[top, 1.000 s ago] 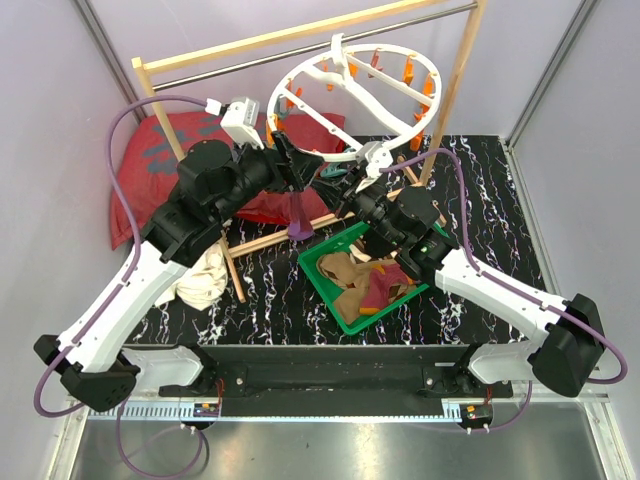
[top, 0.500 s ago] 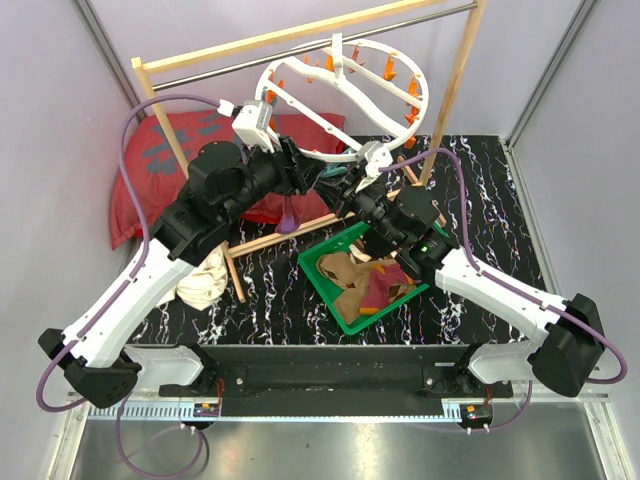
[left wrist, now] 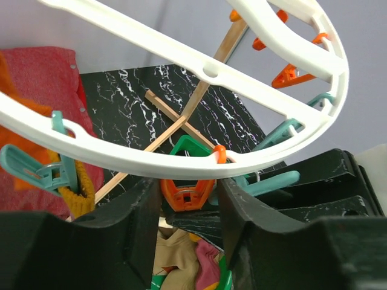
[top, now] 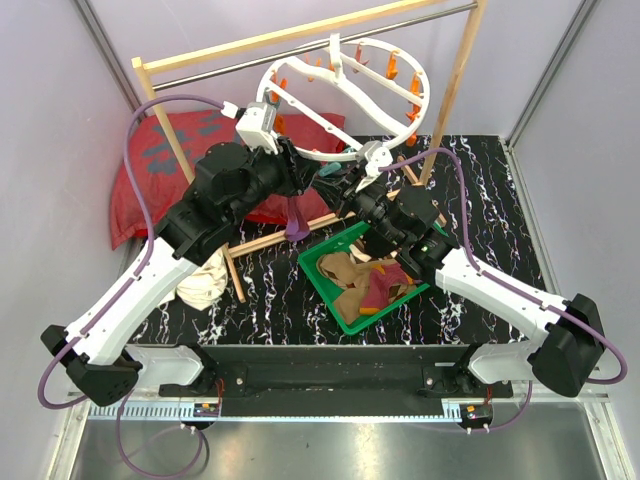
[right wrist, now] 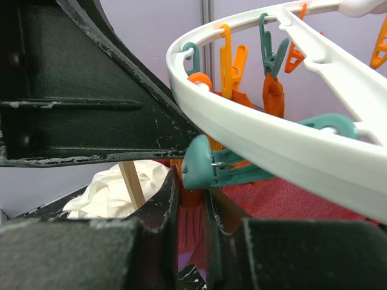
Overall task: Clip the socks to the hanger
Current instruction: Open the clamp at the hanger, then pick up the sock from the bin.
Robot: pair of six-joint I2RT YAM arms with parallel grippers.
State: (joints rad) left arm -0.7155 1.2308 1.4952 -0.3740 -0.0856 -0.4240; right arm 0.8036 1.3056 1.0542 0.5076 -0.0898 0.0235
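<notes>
Large round white plastic ring hanger (left wrist: 121,154) hangs by its top hook from the metal bar of the tall wooden-post rack (top: 453,90), tilted, over the back of the black white-veined bench (top: 480,200); small orange and teal clips dangle round its rim.

Left gripper (left wrist: 188,184) is up at the near rim; its two black fingers stand either side of one small orange plastic clip (left wrist: 188,196) and are closing; not yet closed on that clip. Just left of it is another teal clip (left wrist: 42,166) with mustard-yellow knit fabric (left wrist: 81,190) beside it; clipped or only touching, cannot tell.

Right gripper (right wrist: 190,199) sits on the opposite side, tips just under the same stretch of rim, directly below a teal plastic clip (right wrist: 208,166); fingers nearly together, reddish-purple fabric in the narrow gap; reads as a grip on the purple sock (top: 297,218), which hangs free below the two grippers.

Other socks lie heaped in a green plastic basket (top: 318,290) on the bench beneath the right arm; a brown-tan argyle sock (top: 345,275) is on top, a dark red-purple sock (top: 388,280) beside it.

Outward: crumpled white cloth (top: 203,278) on the bench under the left arm; big red patterned cushion (top: 160,160) at back left, against the wall.
</notes>
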